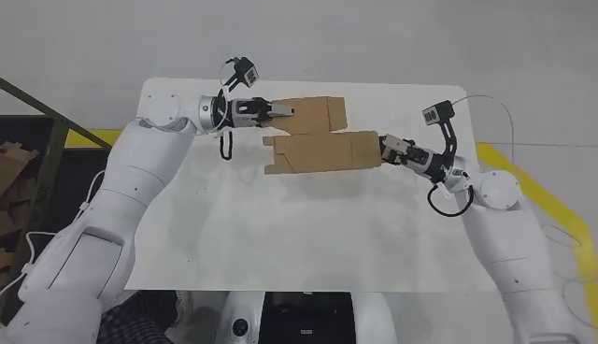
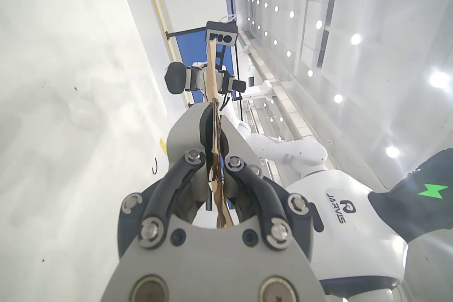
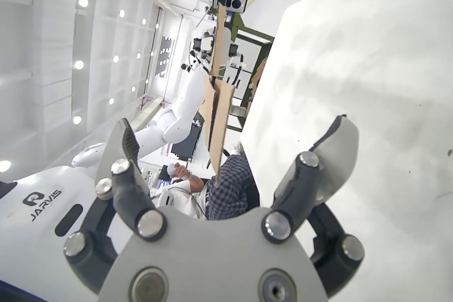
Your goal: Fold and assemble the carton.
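Flat brown carton (image 1: pixel 322 150) hangs over the far half of the table (image 1: pixel 280 241), broad face up, in two offset panels: one farther from me, one nearer and running longer toward the table's right side. In my right wrist view the carton (image 3: pixel 219 119) is edge-on and apart from the table (image 3: pixel 371 69), so it looks lifted clear of it. I can't be fully sure from the top view.

My left pincer (image 1: pixel 288 111) is over the table's far-left part, clamped tight on the left edge of the farther panel. In the left wrist view the pincer (image 2: pixel 214 119) has its dark pads (image 2: pixel 207 126) pressed on both sides of the thin cardboard (image 2: pixel 211 77), and the sheet runs straight out away from the camera.

My right pincer (image 1: pixel 383 148) is over the table's right side, at the right end of the nearer panel. In the right wrist view the pincer (image 3: pixel 231 140) is spread wide. The carton's end sits in the gap, and neither finger (image 3: pixel 124 140) touches it. So the right one holds nothing, and the left alone carries the carton.
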Robot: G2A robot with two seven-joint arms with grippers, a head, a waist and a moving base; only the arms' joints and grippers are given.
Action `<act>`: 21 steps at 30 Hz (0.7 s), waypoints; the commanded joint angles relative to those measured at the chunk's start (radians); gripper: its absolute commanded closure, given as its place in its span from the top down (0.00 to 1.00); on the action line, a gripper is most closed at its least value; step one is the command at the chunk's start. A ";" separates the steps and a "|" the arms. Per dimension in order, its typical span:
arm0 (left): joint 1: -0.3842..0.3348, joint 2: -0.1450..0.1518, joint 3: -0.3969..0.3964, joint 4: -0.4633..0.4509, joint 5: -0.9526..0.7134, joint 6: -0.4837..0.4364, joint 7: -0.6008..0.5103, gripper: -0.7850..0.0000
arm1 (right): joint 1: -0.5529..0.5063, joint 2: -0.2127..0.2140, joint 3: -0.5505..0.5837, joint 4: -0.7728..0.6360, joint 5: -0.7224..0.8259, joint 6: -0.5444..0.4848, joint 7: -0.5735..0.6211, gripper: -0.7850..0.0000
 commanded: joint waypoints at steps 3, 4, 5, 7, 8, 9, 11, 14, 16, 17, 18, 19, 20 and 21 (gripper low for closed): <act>-0.005 -0.006 0.012 0.005 0.020 -0.004 -0.018 0.00 | 0.052 -0.012 -0.052 0.078 0.033 -0.037 0.043 1.00; -0.006 -0.008 0.016 0.003 0.023 -0.003 -0.019 0.00 | 0.061 -0.015 -0.063 0.090 0.040 -0.042 0.048 1.00; -0.008 -0.010 0.020 0.001 0.032 -0.003 -0.019 0.00 | 0.069 -0.017 -0.074 0.099 0.044 -0.049 0.055 1.00; -0.010 -0.014 0.026 -0.002 0.041 -0.005 -0.013 0.00 | 0.080 -0.021 -0.089 0.111 0.054 -0.064 0.067 1.00; -0.010 -0.015 0.028 -0.003 0.045 -0.005 -0.012 0.00 | 0.084 -0.023 -0.095 0.116 0.058 -0.068 0.072 1.00; -0.011 -0.016 0.029 -0.003 0.048 -0.006 -0.010 0.00 | 0.087 -0.024 -0.100 0.120 0.061 -0.071 0.078 1.00; -0.013 -0.019 0.030 -0.003 0.053 -0.007 -0.007 0.00 | 0.091 -0.025 -0.107 0.124 0.063 -0.074 0.089 1.00; -0.013 -0.021 0.028 0.000 0.053 -0.008 -0.006 0.00 | 0.093 -0.025 -0.117 0.128 0.056 -0.073 0.099 0.99; -0.013 -0.023 0.028 0.002 0.057 -0.009 -0.003 0.00 | 0.092 -0.025 -0.121 0.130 0.054 -0.073 0.101 0.88; -0.012 -0.023 0.027 0.003 0.060 -0.009 -0.002 0.00 | 0.092 -0.025 -0.123 0.130 0.055 -0.073 0.101 0.82; -0.012 -0.024 0.027 0.004 0.063 -0.008 -0.001 0.00 | 0.091 -0.025 -0.124 0.130 0.057 -0.073 0.101 0.78; -0.012 -0.024 0.027 0.004 0.066 -0.007 -0.001 0.00 | 0.091 -0.025 -0.126 0.129 0.057 -0.074 0.102 0.73; -0.012 -0.024 0.026 0.004 0.069 -0.006 -0.001 0.00 | 0.091 -0.025 -0.126 0.129 0.056 -0.075 0.103 0.66; -0.012 -0.025 0.026 0.004 0.072 -0.006 -0.001 0.00 | 0.092 -0.025 -0.127 0.129 0.054 -0.075 0.104 0.58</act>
